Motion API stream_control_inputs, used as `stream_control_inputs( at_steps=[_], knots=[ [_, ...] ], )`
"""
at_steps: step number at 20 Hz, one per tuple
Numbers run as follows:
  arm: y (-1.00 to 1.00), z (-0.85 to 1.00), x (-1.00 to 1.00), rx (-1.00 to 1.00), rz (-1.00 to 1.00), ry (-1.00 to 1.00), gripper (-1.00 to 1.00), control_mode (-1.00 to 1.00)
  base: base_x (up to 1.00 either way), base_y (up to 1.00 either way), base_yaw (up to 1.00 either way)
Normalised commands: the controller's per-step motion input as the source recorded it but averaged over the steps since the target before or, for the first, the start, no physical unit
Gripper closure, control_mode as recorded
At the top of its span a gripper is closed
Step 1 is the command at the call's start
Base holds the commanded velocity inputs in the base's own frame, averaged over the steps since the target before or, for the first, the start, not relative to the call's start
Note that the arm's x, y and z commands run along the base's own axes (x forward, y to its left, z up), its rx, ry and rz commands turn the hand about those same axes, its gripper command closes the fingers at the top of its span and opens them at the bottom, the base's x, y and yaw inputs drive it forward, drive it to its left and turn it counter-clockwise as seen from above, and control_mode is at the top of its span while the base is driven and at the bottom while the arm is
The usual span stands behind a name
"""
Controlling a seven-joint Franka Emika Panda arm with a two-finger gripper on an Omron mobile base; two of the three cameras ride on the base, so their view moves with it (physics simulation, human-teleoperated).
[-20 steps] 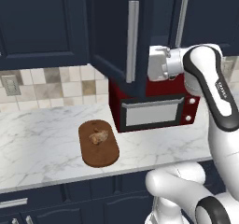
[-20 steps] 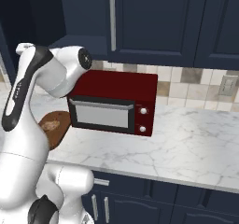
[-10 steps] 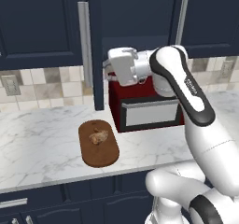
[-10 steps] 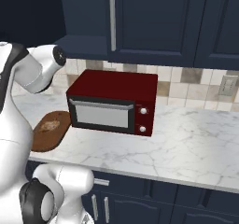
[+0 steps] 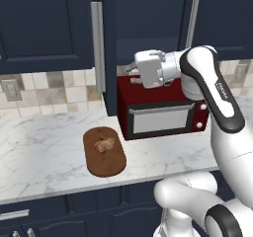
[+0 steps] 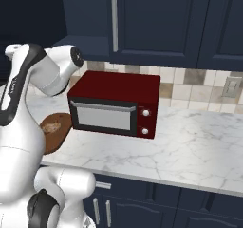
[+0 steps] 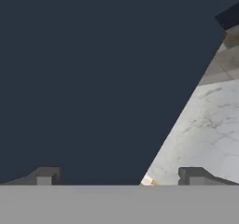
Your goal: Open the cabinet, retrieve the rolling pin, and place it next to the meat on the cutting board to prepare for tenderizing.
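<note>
Left of the dark red microwave (image 5: 163, 113), the small tan-brown meat (image 5: 104, 144) sits on the oval dark brown cutting board (image 5: 104, 153). Above the microwave, the navy cabinet's door (image 5: 109, 48) hangs open beside the tool (image 7: 119, 176), fingers apart, empty. Rolling pin's not visible; reaching in could clip that door.

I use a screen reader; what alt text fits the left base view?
The white arm's hand reaches beside the swung-open navy cabinet door, above a dark red microwave. On the marble counter at left, a small meat chunk sits on an oval brown cutting board.
</note>
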Motion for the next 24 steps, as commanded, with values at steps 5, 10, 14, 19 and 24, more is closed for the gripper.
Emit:
stream_control_inputs(
  at_steps=[5, 10, 14, 19, 24],
  knots=[
    [-0.84, 0.0, -0.18, -0.05, -0.06, -0.16, -1.0, -1.0, 0.0, 0.0, 0.0],
    [-0.81, 0.11, -0.11, -0.12, -0.13, -0.15, -1.0, -1.0, 0.0, 0.0, 0.0],
    [-0.59, 0.18, -0.01, -0.17, -0.25, -0.13, -1.0, -1.0, 0.0, 0.0, 0.0],
    [-0.54, 0.19, -0.01, -0.19, -0.33, -0.09, -1.0, -1.0, 0.0, 0.0, 0.0],
    [-0.55, 0.19, -0.03, -0.16, -0.31, -0.07, -1.0, -1.0, 0.0, 0.0, 0.0]
  ],
)
